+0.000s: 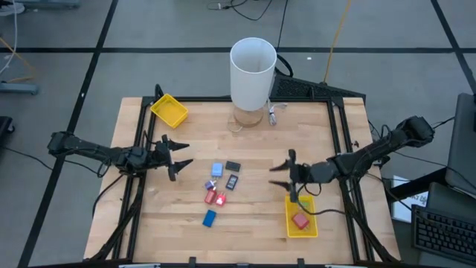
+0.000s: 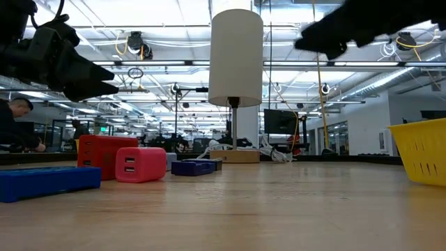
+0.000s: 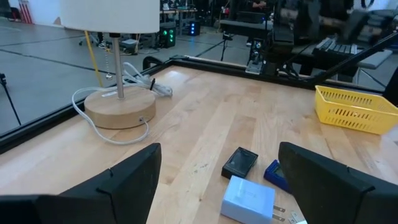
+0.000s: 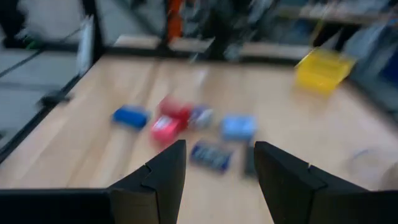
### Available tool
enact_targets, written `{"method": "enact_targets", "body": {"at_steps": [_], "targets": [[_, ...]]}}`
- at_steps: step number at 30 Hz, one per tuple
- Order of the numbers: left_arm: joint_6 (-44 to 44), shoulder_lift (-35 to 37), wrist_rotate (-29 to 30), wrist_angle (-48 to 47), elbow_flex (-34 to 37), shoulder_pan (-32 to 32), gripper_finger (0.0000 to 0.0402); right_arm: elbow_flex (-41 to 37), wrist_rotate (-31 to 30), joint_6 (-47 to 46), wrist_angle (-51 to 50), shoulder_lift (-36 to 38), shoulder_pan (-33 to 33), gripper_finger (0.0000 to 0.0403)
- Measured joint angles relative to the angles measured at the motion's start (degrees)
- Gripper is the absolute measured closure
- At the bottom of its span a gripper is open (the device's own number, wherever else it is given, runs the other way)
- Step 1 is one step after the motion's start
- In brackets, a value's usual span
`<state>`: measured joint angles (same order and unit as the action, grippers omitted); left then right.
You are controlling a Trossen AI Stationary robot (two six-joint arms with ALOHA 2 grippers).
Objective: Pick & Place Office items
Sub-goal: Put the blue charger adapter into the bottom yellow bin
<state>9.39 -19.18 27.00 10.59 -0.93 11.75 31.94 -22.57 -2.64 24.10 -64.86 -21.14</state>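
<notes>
1. The wooden table carries everything; a tall white lamp on a round wooden base stands at its far middle edge.
2. The left arm reaches in from the left, and its left gripper hangs above the table just left of the loose pieces, fingers spread wide with nothing between them. The right gripper hangs right of the pieces, beside the near-right tray, fingers partly apart and empty.
3. Two yellow trays: the far-left tray looks empty; the near-right tray holds one red item.
4. The rest of the office items lie loose in a cluster at the table's middle: a light blue block, two dark pieces, a red pair and a blue block nearest the front.
5. Progress, as I judge it: early. One piece is placed and about six are left on the bare wood; neither gripper carries anything.
6. What views add: only the high view shows inside the trays. The low view shows a pink charger-like block with two sockets. The left wrist view shows the lamp's cord and the dark piece's flat face. The right wrist view is blurred.
</notes>
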Motion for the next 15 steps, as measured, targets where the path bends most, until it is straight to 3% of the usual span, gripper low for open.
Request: {"method": "enact_targets", "body": {"at_steps": [8,15], "targets": [[0.1,0.0,0.0,2.3,0.0,0.0,0.0088,0.0,0.1,9.2,21.0,0.0,5.9,0.0222],[11.6,-0.7,-1.4,2.6,0.0,0.0,0.01,-0.9,0.3,10.0,20.5,0.0,7.4,0.0222]]}}
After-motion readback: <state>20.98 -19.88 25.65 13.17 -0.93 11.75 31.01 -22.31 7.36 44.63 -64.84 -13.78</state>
